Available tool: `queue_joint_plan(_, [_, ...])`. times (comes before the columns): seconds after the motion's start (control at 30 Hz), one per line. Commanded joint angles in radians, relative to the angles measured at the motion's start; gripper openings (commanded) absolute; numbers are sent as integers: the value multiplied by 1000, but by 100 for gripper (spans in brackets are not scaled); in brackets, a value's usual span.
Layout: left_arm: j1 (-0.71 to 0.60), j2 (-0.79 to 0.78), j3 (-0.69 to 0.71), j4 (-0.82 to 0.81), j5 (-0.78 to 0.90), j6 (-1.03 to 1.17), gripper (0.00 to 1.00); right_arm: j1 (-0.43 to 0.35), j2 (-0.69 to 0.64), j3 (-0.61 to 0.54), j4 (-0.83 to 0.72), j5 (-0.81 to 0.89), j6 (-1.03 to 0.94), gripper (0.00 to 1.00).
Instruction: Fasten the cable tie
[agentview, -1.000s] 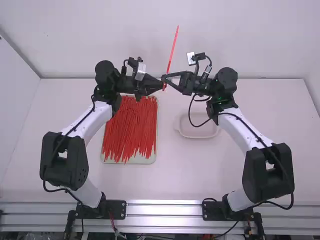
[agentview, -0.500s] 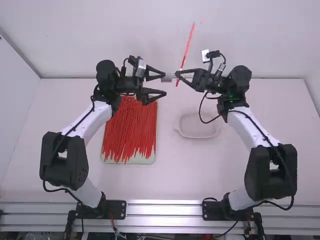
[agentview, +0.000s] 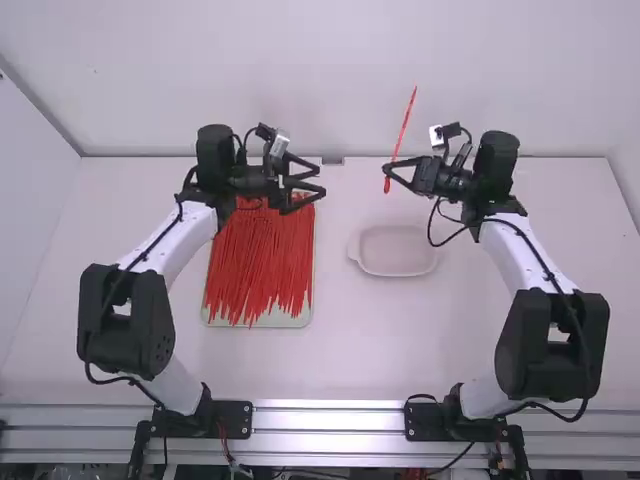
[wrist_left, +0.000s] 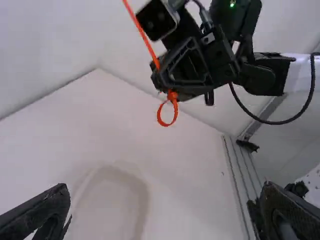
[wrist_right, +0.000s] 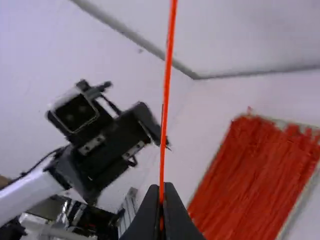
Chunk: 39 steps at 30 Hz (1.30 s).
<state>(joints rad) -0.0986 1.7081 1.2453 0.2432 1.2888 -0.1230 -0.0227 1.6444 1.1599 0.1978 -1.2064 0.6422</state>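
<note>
We took this for a robotics lab. The left arm (agentview: 165, 243) and right arm (agentview: 512, 262) stood bolted to an aluminium rail (agentview: 320, 412) at a white-walled table (agentview: 400, 330).

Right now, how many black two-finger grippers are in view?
2. The left gripper, open, near the red cable-tie pile; the right gripper, shut on a looped red cable tie.

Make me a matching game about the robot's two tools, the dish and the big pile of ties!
Things:
1. left tool
2. right tool
3. dish
4. pile of ties

What fits:
A. red, lying on a tray
B. open, holding nothing
C. white, sitting on the table
D. shut on a looped cable tie

Pairs: 1-B, 2-D, 3-C, 4-A
</note>
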Motion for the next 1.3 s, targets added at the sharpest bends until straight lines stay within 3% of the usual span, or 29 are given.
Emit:
queue_joint_plan(0.0, [24, 1, 18, -39, -1, 84, 99, -1, -10, 18, -111, 58, -247, 0])
queue_joint_plan(0.23, [32, 1, 18, -137, -10, 184, 99, 25, -10, 17, -412, 257, -435, 0])
queue_joint_plan(0.37, [42, 1, 18, -195, -124, 183, 99, 77, -10, 13, -536, 468, -480, 0])
queue_joint_plan(0.6, [46, 1, 18, -233, -180, 183, 99, 164, -10, -72, -483, 753, -434, 0])
queue_joint_plan(0.9, [52, 1, 18, -240, -182, 183, 99, 206, 43, -227, -248, 866, -383, 0])
queue_joint_plan(1.27, [59, 1, 18, -240, -180, 180, 99, 204, 231, -199, -182, 821, -377, 0])
